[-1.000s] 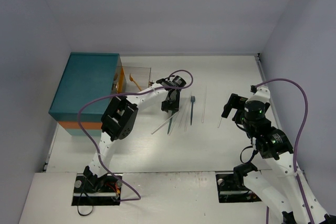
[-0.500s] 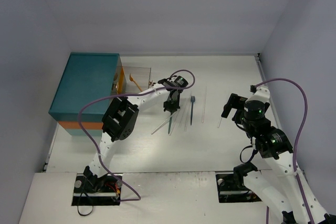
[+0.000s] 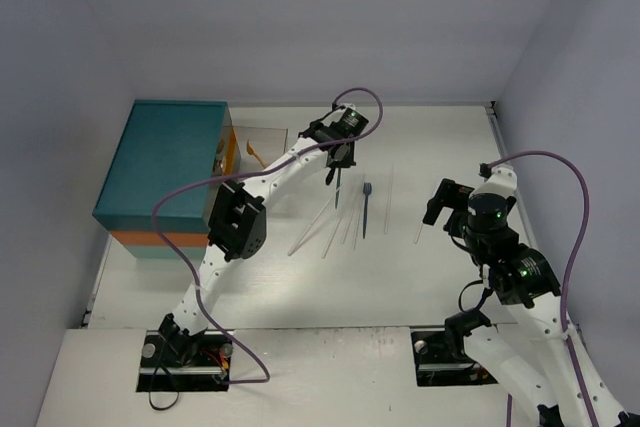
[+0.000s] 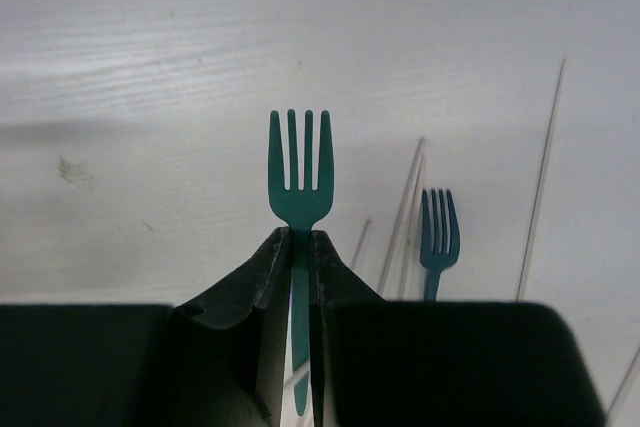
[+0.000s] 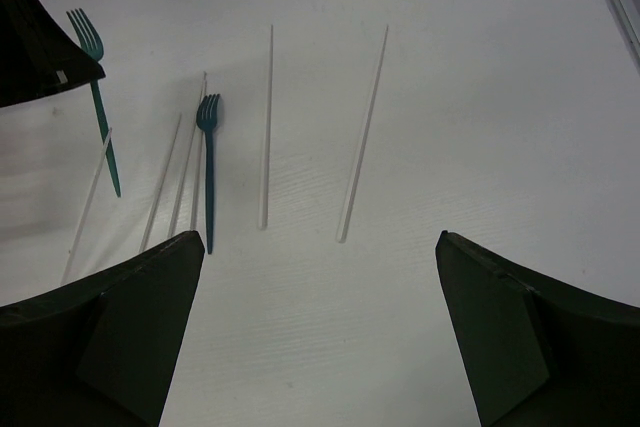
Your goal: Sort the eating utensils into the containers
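Observation:
My left gripper (image 3: 337, 159) is shut on the neck of a teal fork (image 4: 299, 175) and holds it above the table, tines pointing away. The fork also shows in the top view (image 3: 337, 187) and the right wrist view (image 5: 98, 97). A blue fork (image 3: 366, 209) lies on the table among several pale chopsticks (image 3: 322, 225), right of the held fork. The teal chest (image 3: 165, 169) stands at the left, with a drawer (image 3: 270, 133) pulled out holding an orange spoon (image 3: 257, 155). My right gripper (image 5: 320, 239) is open and empty, near two chopsticks (image 5: 364, 132).
The blue fork (image 4: 438, 230) and chopsticks (image 4: 541, 179) lie below and right of the held fork. Another chopstick (image 3: 388, 197) lies between the arms. Grey walls close in the table on three sides.
My left gripper has lifted the teal fork off the table and moved it toward the back, away from the chopsticks. The right arm has not moved.

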